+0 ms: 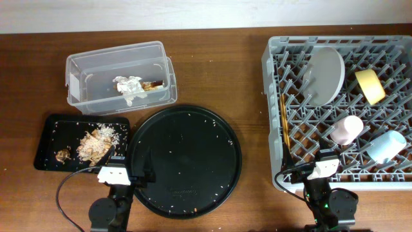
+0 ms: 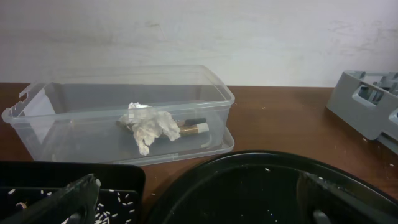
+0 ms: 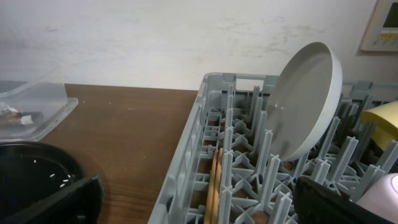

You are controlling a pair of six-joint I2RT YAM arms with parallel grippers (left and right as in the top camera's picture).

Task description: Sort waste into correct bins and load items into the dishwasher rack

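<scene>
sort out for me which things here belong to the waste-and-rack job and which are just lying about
Job: clear tub, tissue and skewer scrap in it; small black tray, food scraps on it; dishwasher rack holding plate, yellow bowl, pink cup, blue cup, chopsticks.
Lying about: large round black tray.

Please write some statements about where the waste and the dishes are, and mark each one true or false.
The crumpled tissue lies in the clear tub. True.
The plate lies flat. False: it stands on edge in the rack.
The chopsticks are in the rack. True.
The food scraps are in the clear tub. False: they lie in the small black tray.
The left gripper holds the pink cup. False: it is open and empty; the cup lies in the rack.
</scene>
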